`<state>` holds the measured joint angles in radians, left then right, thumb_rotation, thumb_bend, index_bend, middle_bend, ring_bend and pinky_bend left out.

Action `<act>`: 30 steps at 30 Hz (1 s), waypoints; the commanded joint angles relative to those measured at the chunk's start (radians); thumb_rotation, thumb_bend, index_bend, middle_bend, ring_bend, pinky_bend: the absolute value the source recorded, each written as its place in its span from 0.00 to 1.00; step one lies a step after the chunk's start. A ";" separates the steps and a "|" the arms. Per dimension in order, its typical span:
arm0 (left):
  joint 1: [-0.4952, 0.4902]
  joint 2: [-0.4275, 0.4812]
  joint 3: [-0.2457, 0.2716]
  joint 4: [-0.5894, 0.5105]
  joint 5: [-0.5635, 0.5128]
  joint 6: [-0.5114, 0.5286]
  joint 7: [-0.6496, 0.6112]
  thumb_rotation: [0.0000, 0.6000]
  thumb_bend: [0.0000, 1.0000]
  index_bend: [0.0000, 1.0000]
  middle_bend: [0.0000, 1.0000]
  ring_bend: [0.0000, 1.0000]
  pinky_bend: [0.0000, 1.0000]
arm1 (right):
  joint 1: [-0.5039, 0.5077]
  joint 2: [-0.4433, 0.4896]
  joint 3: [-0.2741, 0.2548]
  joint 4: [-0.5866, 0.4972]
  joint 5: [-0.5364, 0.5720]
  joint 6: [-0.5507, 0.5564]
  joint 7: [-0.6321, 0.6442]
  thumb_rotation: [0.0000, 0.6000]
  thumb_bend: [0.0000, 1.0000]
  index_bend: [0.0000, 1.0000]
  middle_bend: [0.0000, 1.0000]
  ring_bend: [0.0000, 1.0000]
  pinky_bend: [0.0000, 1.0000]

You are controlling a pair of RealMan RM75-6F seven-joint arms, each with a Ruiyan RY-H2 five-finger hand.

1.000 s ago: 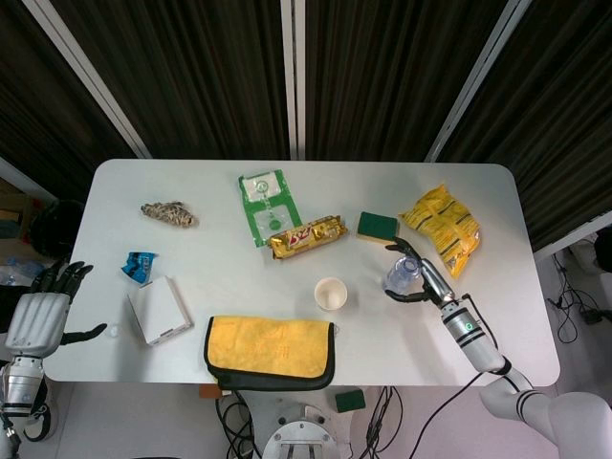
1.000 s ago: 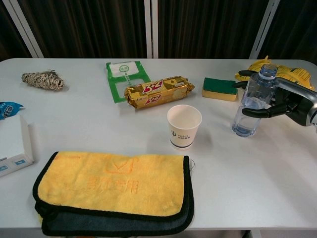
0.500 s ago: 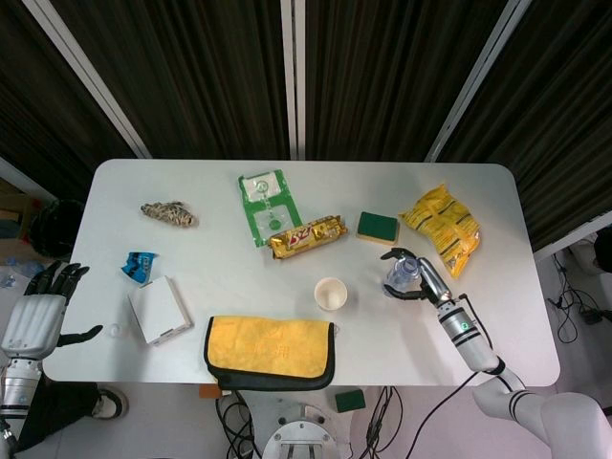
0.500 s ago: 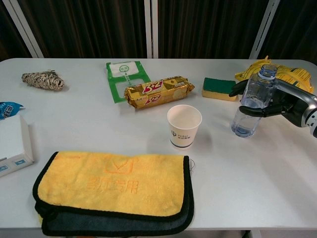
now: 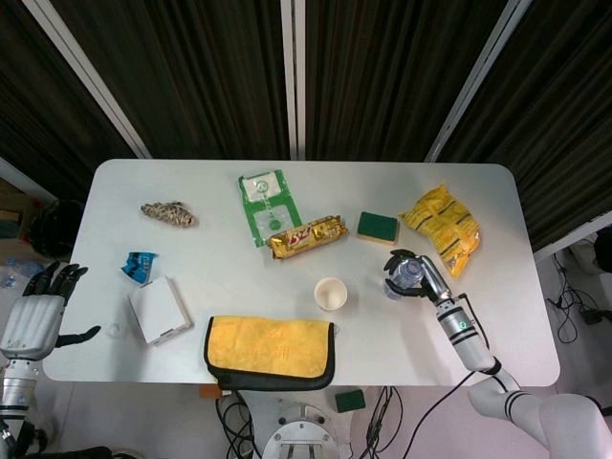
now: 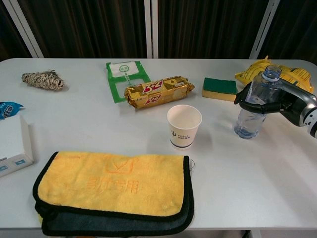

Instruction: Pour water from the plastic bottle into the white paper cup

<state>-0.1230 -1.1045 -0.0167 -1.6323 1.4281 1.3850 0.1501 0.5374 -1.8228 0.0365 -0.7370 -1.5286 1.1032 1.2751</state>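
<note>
- Your left hand (image 5: 33,317) waits off the near left corner of the tabletop (image 5: 220,287). Its fingers are spread and hold nothing. It has hardly moved.
- The white paper cup (image 6: 184,125) stands upright in the middle, just beyond the yellow cloth (image 6: 116,191). It looks empty.
- Your right hand (image 6: 277,105) has changed most. A moment ago its fingers only hooked around the plastic bottle (image 6: 256,104); now they have closed around its middle. So you have your grip, and lifting comes next.
- The bottle stands upright, right of the cup, a bit apart.
- You can see that its bottom has not left the tabletop.
</note>
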 commanded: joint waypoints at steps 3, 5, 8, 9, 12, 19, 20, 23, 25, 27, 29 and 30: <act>0.001 0.002 0.001 -0.003 -0.001 -0.001 0.001 0.81 0.05 0.14 0.12 0.03 0.13 | -0.007 0.004 0.007 -0.011 0.003 0.016 0.001 1.00 0.32 0.88 0.49 0.21 0.27; 0.001 0.003 0.001 -0.004 -0.002 -0.001 0.001 0.81 0.05 0.14 0.12 0.03 0.13 | -0.011 0.009 0.010 -0.018 0.002 0.030 0.005 1.00 0.33 0.90 0.52 0.24 0.29; 0.001 0.004 0.000 -0.005 -0.002 -0.001 0.001 0.81 0.05 0.14 0.12 0.03 0.13 | -0.019 0.022 0.023 -0.036 0.006 0.059 0.007 1.00 0.35 0.92 0.54 0.28 0.31; 0.001 0.004 0.000 -0.006 -0.002 -0.001 0.001 0.81 0.05 0.14 0.12 0.03 0.13 | -0.021 0.027 0.027 -0.043 0.008 0.065 0.007 1.00 0.36 0.93 0.56 0.29 0.32; 0.000 0.003 0.001 -0.007 -0.001 -0.002 0.002 0.81 0.05 0.14 0.12 0.03 0.13 | -0.027 0.045 0.039 -0.066 0.011 0.089 -0.005 1.00 0.42 0.95 0.61 0.37 0.34; 0.002 0.005 0.001 -0.011 0.000 0.001 0.005 0.81 0.05 0.14 0.12 0.03 0.13 | -0.040 0.099 0.069 -0.142 0.024 0.132 -0.062 1.00 0.47 0.97 0.67 0.47 0.39; 0.002 0.006 0.001 -0.011 0.000 0.001 0.005 0.81 0.05 0.15 0.12 0.03 0.13 | -0.040 0.108 0.072 -0.155 0.025 0.135 -0.074 1.00 0.48 0.97 0.68 0.50 0.39; 0.003 0.006 0.002 -0.014 -0.002 0.000 0.007 0.81 0.05 0.15 0.12 0.03 0.13 | -0.038 0.138 0.086 -0.197 0.025 0.152 -0.137 1.00 0.48 0.97 0.69 0.52 0.39; 0.002 0.007 0.001 -0.016 -0.004 -0.002 0.010 0.81 0.05 0.14 0.12 0.03 0.13 | -0.029 0.158 0.093 -0.224 0.020 0.154 -0.174 1.00 0.48 0.97 0.69 0.51 0.39; 0.001 0.008 0.001 -0.020 -0.005 -0.003 0.013 0.81 0.05 0.14 0.12 0.03 0.13 | -0.016 0.184 0.099 -0.261 0.012 0.153 -0.223 1.00 0.48 0.98 0.69 0.51 0.39; 0.001 0.008 0.001 -0.021 -0.006 -0.003 0.014 0.81 0.05 0.15 0.12 0.03 0.13 | -0.005 0.205 0.103 -0.289 0.000 0.155 -0.276 1.00 0.48 0.98 0.69 0.52 0.39; 0.001 0.009 0.000 -0.021 -0.009 -0.005 0.014 0.81 0.05 0.15 0.12 0.03 0.13 | 0.004 0.220 0.104 -0.307 -0.008 0.155 -0.308 1.00 0.48 0.98 0.69 0.52 0.39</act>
<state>-0.1218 -1.0962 -0.0162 -1.6536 1.4200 1.3801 0.1641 0.5212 -1.6391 0.1316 -1.0000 -1.5194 1.2545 1.0292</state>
